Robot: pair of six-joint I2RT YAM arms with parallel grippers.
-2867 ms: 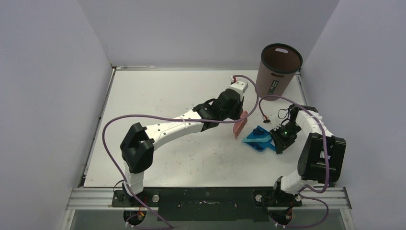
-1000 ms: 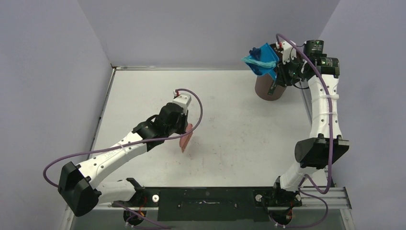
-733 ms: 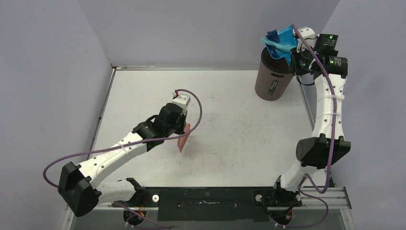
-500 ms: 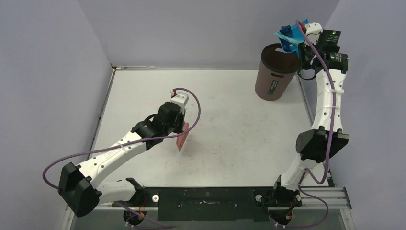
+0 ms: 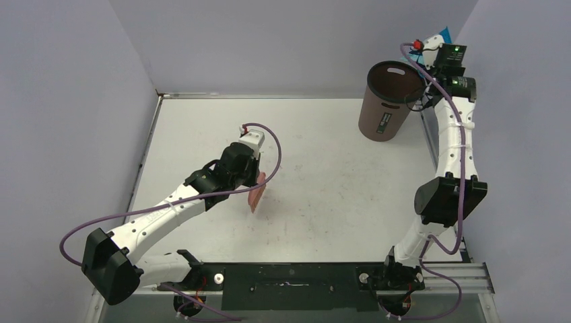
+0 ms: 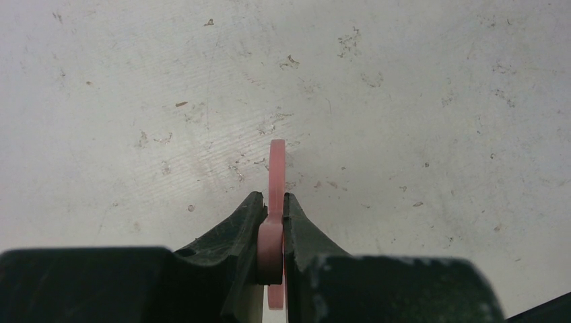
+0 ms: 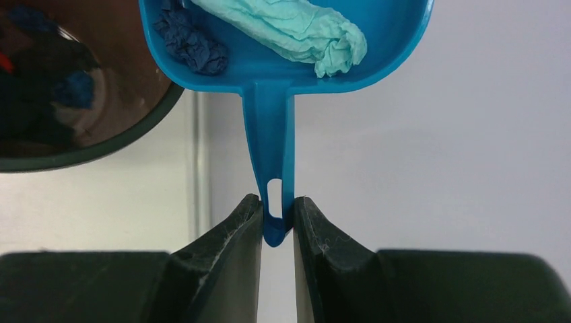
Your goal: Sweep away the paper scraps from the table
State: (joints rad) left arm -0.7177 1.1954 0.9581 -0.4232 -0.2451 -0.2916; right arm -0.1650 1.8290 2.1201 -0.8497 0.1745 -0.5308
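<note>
My right pincer [image 7: 277,202] is pinched on the tip of the dustpan [image 7: 273,77] handle, with the thin blue stem squeezed between the jaws. The pan sits beyond my fingers. Two scraps lie in it: a dark blue wad [image 7: 190,42] and a light-blue strip [image 7: 296,30]. Just left of the pan is the open bin [image 7: 101,145]; the pan's left corner overlaps its rim in my wrist view. More scraps [image 7: 71,87], blue with a bit of red, lie in its dark bottom. From above, this arm is raised high at the far right corner of the table [image 5: 323,155], just right of the bin.

My left pincer [image 6: 273,202] is clamped on the pink brush [image 6: 277,165], seen edge-on between the jaws and pointing down at the scuffed table. I cannot tell whether it touches. This arm is over the table's left half, well apart from the bin.
</note>
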